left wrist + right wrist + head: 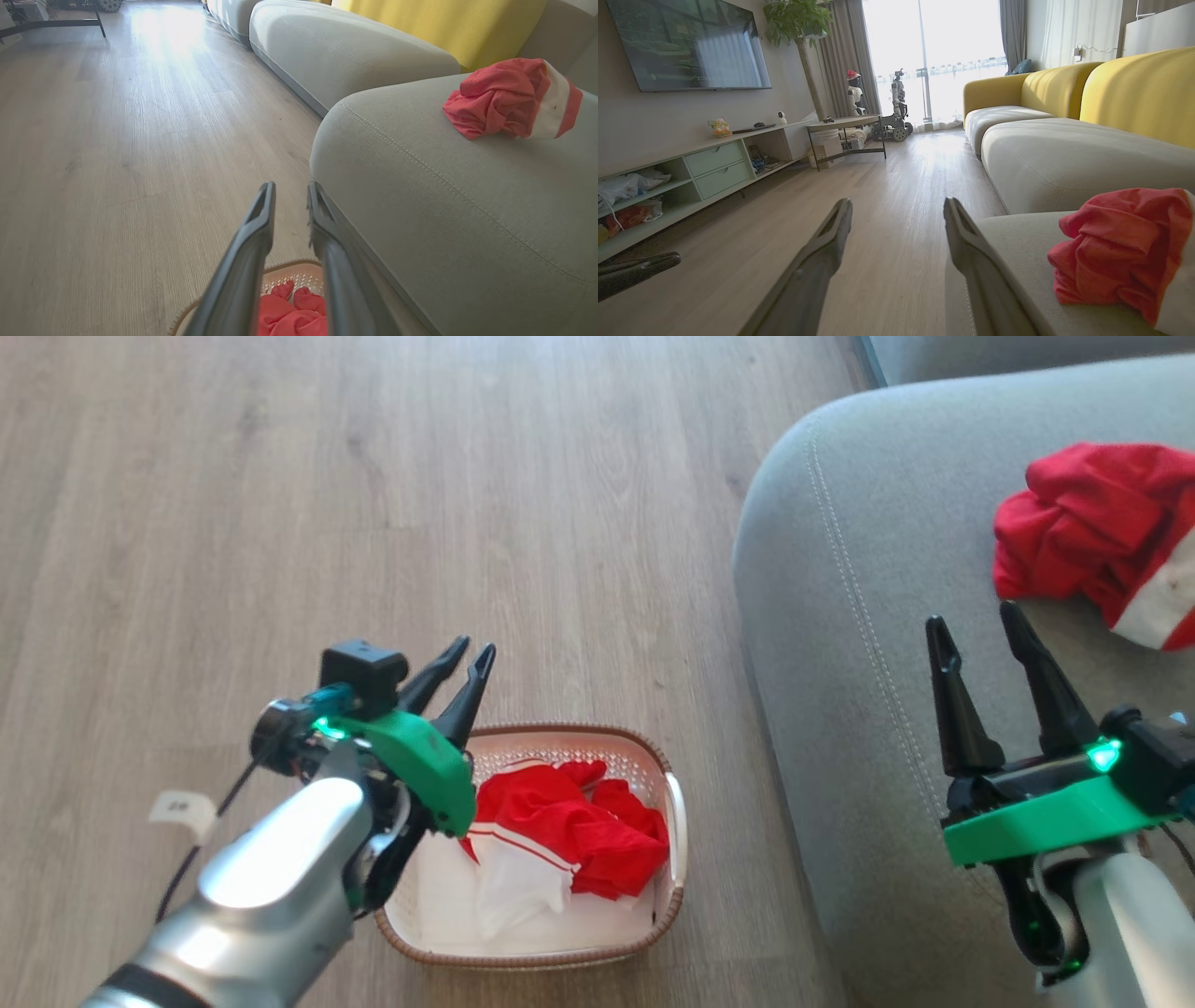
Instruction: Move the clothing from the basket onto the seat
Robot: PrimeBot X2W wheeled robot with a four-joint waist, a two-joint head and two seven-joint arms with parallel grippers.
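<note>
Cream basket (674,821) sitting lower centre on wood floor (280,476), holding crumpled red-and-white clothing (579,840), left gripper (471,658) hovering by its upper-left rim, fingers slightly parted, gripping nothing, right gripper (976,621) gaping wide, empty, over grey seat (840,616), second red garment (1092,541) lying upper right on it

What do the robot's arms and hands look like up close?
The left gripper and right gripper each have two long, dark, tapering fingers on a bright green housing with a glowing green light. The forearms are shiny silver. The left one carries a black camera box, a thin black cable and a white tag.
</note>
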